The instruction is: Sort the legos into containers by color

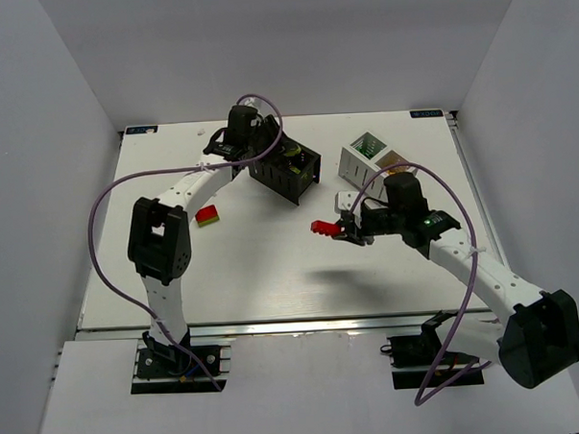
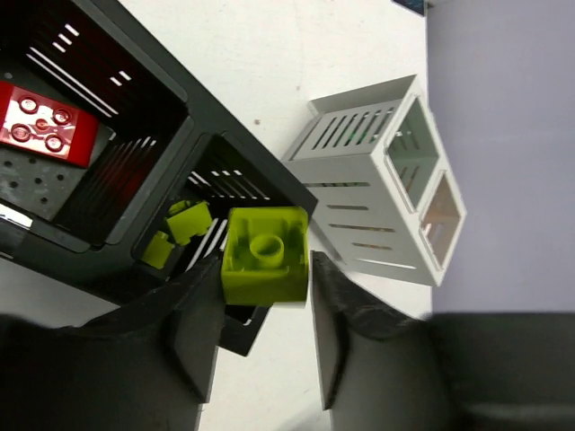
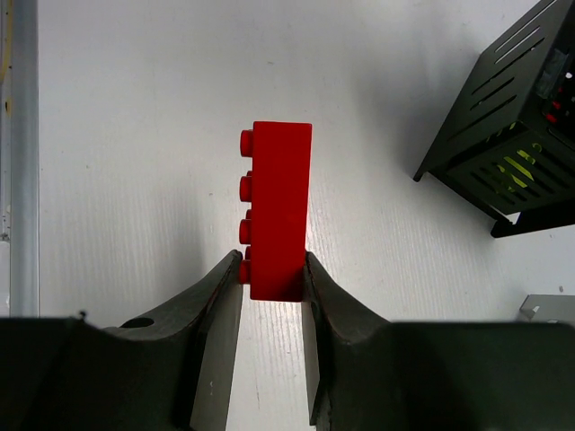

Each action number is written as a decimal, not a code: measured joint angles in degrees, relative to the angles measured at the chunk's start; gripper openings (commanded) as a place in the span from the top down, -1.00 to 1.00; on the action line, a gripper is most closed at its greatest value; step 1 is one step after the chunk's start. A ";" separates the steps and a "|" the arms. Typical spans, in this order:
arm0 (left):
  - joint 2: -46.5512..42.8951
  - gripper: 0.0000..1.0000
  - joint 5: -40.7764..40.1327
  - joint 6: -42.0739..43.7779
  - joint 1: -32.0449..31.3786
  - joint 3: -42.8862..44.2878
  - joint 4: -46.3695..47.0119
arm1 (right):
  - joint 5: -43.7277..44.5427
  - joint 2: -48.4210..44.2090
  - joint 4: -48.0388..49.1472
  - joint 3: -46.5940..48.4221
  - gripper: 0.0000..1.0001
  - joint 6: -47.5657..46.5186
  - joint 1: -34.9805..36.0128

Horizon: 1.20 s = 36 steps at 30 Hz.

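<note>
Your left gripper (image 2: 266,310) apparently pinches a lime brick (image 2: 265,256) over the black bin (image 2: 193,121), needing release there; your right gripper (image 3: 272,287) clamps a red brick (image 3: 280,197) to follow.

Left arm (image 1: 165,288), right arm (image 1: 484,271), both jointed: white links, black joint housings. Purple cable (image 1: 91,226) looped along each. Left claw (image 2: 265,269), right claw (image 3: 272,265): dark grey fingers.

White tabletop (image 1: 273,275). Black bin (image 1: 289,171) near the far edge, centre. White bin (image 1: 368,154) to its right, apart from it. Red-and-yellow brick (image 1: 207,216) toward the left edge. Small grey piece (image 1: 345,198), part of the right wrist, just nearer than the white bin.
</note>
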 measured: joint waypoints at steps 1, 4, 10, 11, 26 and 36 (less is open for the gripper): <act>0.44 -0.16 -0.20 0.20 0.00 0.52 -0.55 | -0.20 0.00 0.17 0.00 1.00 0.15 -0.07; 1.31 -0.25 -0.55 0.48 0.00 1.46 -2.08 | -0.66 0.11 0.81 0.00 1.00 0.72 -0.52; 2.03 -0.36 -0.94 0.83 0.00 1.84 -4.11 | -1.18 1.31 2.25 0.02 1.00 2.01 -1.84; 2.03 -0.36 -0.98 1.01 0.00 2.14 -4.63 | -1.18 1.57 2.58 0.04 1.00 2.21 -2.03; -24.98 -0.95 -14.40 7.10 2.95 -15.72 -7.89 | 2.60 16.06 16.83 13.11 1.00 19.08 -3.02; -55.01 -0.96 -22.43 3.58 8.98 -42.80 -11.10 | 12.20 39.58 18.49 40.41 1.00 28.39 0.04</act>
